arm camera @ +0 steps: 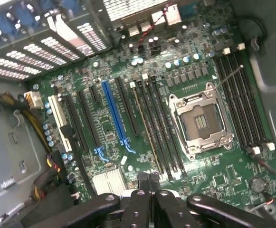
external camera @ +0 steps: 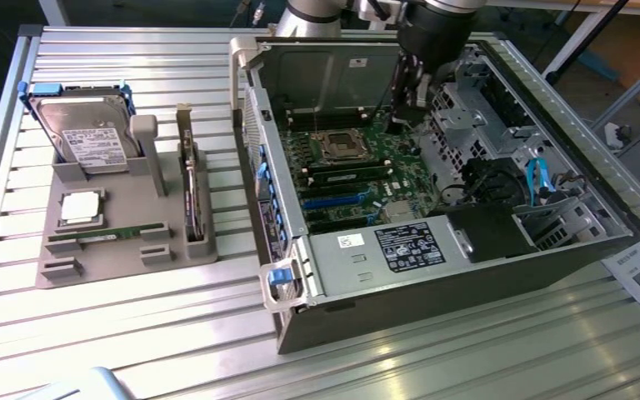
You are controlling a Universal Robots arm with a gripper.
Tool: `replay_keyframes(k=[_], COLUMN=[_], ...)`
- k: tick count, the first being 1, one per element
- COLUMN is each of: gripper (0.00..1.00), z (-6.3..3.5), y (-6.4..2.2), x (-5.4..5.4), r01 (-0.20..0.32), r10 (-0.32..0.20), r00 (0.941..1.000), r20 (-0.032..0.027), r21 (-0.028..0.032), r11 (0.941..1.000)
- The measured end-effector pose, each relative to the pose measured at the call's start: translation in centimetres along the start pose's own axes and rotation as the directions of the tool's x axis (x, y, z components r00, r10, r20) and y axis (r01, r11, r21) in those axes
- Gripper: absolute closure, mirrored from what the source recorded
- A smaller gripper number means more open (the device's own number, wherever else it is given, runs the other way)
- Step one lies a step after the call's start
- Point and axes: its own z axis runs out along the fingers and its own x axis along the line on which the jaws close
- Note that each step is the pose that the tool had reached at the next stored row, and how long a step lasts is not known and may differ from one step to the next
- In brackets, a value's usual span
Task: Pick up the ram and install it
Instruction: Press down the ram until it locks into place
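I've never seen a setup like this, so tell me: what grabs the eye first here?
The opened computer case lies on a slatted metal table, its green motherboard bare. The robot arm reaches down into it. At the exterior view's left, a grey holder carries a hard drive and a ram stick.

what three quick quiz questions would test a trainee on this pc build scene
1. Short answer: which drive stands at the far end of the grey holder?
2. True or false: the processor socket is empty.
3. The gripper is: a) over the grey holder, b) inside the computer case, c) off the table's edge.

Key: 1. the hard drive; 2. true; 3. b
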Motion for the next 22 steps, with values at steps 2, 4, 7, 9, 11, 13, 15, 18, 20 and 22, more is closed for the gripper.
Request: replay_keyframes(k=[2, 4, 7, 9, 11, 13, 15, 18, 20, 22], gripper=[0.9, 0.9, 0.9, 0.9, 0.9, 0.9, 0.9, 0.9, 0.9, 0.9], z=[0.0, 0.0, 0.0, 0.0, 0.0, 0.0, 0.0, 0.0, 0.0, 0.0], y=[0.0, 0.0, 0.0, 0.0, 0.0, 0.0, 0.0, 0.0, 0.0, 0.0], x=[0.0, 0.0, 0.0, 0.0, 0.0, 0.0, 0.0, 0.0, 0.0, 0.0], r01=[-0.039, -0.085, -0.148, -0.188, -0.235, -0.302, -0.356, -0.417, -0.456, -0.497], r10=[0.039, 0.085, 0.148, 0.188, 0.235, 0.302, 0.356, 0.417, 0.456, 0.497], r00=[0.9992, 0.9963, 0.989, 0.9822, 0.9721, 0.9534, 0.9345, 0.9088, 0.8897, 0.8675], r20=[-0.0007, -0.0016, -0.0029, -0.004, -0.0055, -0.0079, -0.0099, -0.0125, -0.0144, -0.0165], r21=[-0.0025, -0.0056, -0.0096, -0.0121, -0.015, -0.0191, -0.0224, -0.026, -0.0283, -0.0306], r11=[0.9992, 0.9963, 0.9889, 0.9822, 0.972, 0.9532, 0.9342, 0.9084, 0.8893, 0.8669])
